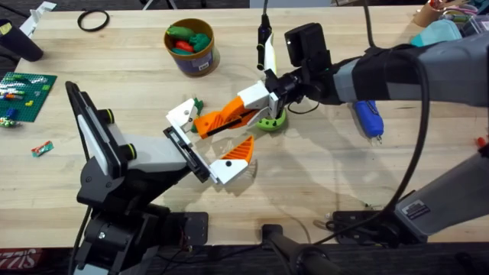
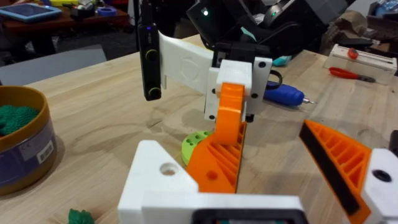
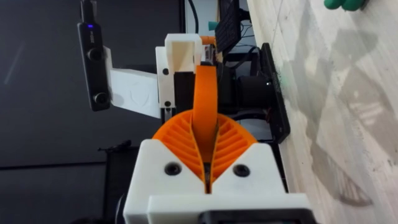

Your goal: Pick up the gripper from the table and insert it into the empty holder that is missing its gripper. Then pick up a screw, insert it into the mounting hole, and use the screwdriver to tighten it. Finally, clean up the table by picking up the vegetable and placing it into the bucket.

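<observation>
The long orange gripper (image 1: pixel 221 118) (image 2: pixel 224 149) (image 3: pixel 205 93) hangs just above the table (image 1: pixel 321 168), with my right gripper (image 1: pixel 263 98) (image 3: pixel 205 134) shut on its narrow end. Its wide end rests against the bare white bracket (image 1: pixel 183 114) (image 2: pixel 155 186) of the holder (image 1: pixel 187 153), the black bar at the left arm's tip. My left gripper (image 1: pixel 212 136) stands open, and its other bracket carries a short orange finger (image 1: pixel 241 149) (image 2: pixel 336 155). The blue screwdriver (image 1: pixel 369 118) (image 2: pixel 283 94) lies to the right. The bucket (image 1: pixel 191 46) (image 2: pixel 25 143) holds green and red pieces. A small green vegetable (image 1: pixel 197 103) (image 2: pixel 81 216) lies by the bracket.
A lime-green disc (image 1: pixel 271 121) (image 2: pixel 194 144) sits under the right gripper. A black-and-white stick (image 1: pixel 263 50) is fixed to that gripper. A black ring (image 1: pixel 93 21) and a green baseplate (image 1: pixel 27 92) are at the far left. Cables run along the front right edge.
</observation>
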You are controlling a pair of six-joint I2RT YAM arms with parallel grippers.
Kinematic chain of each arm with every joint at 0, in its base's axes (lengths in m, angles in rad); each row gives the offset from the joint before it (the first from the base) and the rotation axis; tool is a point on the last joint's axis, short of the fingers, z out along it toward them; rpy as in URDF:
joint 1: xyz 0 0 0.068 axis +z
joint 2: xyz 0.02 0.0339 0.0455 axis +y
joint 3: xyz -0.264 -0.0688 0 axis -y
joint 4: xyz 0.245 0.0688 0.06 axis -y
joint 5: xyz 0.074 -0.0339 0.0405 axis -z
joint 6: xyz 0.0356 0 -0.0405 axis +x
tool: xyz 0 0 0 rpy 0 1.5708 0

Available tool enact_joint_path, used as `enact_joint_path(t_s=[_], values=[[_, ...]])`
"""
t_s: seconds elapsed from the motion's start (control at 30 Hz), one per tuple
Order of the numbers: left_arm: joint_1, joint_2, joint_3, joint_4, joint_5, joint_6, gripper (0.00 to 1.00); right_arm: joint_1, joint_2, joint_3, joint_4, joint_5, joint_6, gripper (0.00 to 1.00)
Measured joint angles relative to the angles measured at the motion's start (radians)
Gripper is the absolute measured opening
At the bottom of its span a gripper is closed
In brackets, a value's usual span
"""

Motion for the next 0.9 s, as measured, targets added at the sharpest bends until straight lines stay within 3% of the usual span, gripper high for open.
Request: enact_joint_path(t_s=[0.7,0.9], values=[[0.002,0.001,0.0,0.005,-0.007,-0.001,0.986,-0.019,0.013,0.001,0.033,-0.04,0.011,0.014],[0.002,0.001,0.0,0.005,-0.007,-0.001,0.986,-0.073,0.013,0.001,0.034,-0.046,0.016,0.014]])
